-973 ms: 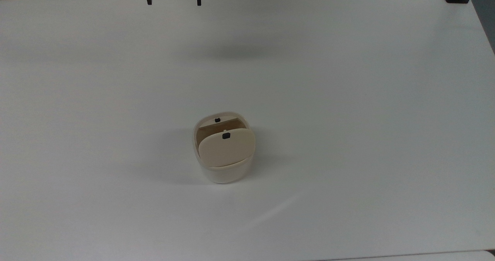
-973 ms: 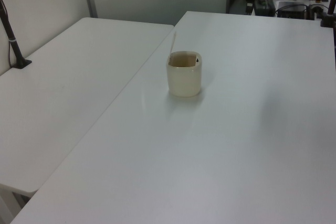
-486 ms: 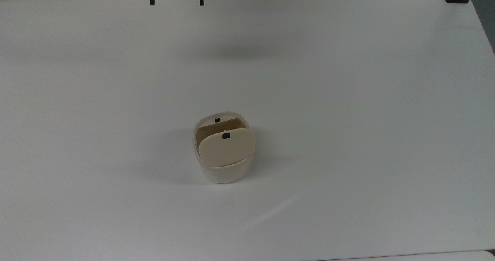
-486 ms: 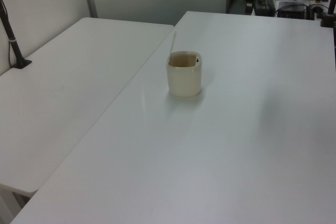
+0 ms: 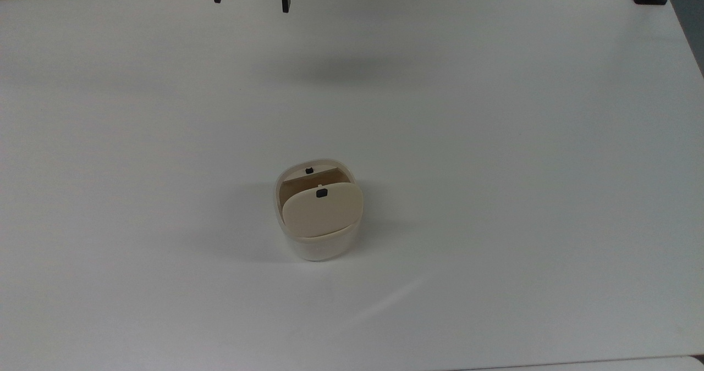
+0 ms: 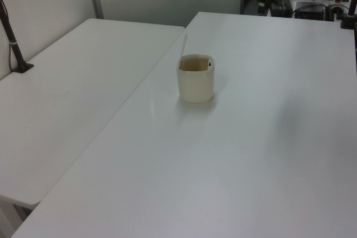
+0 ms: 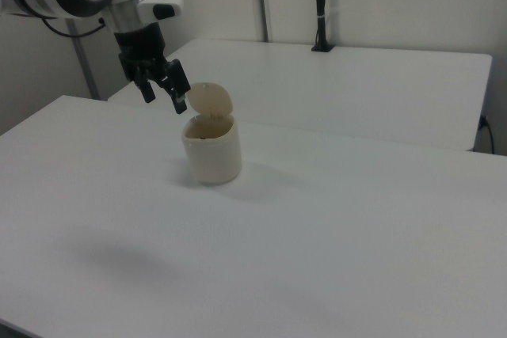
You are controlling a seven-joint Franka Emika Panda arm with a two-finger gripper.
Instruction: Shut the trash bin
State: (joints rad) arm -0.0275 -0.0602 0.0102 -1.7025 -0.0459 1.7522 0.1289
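Gripper (image 5: 251, 0) hung with its 2 fingers spread wide, empty, at 12 o'clock from the trash bin (image 5: 318, 217), whose lid (image 5: 322, 211) stood raised on the tabletop (image 5: 495, 140).

Soft, even overhead light fills the room. The matte white table (image 5: 495, 140) shows a faint glare streak near its front edge and a blurred grey shadow far back.

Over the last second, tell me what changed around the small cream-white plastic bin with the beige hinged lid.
The two-finger gripper, high at the top view's upper edge, shifted slightly: its left finger moved right and its right finger dipped lower, staying open and holding nothing. The small cream-white plastic trash bin stayed put on the white table, its beige hinged lid still raised.
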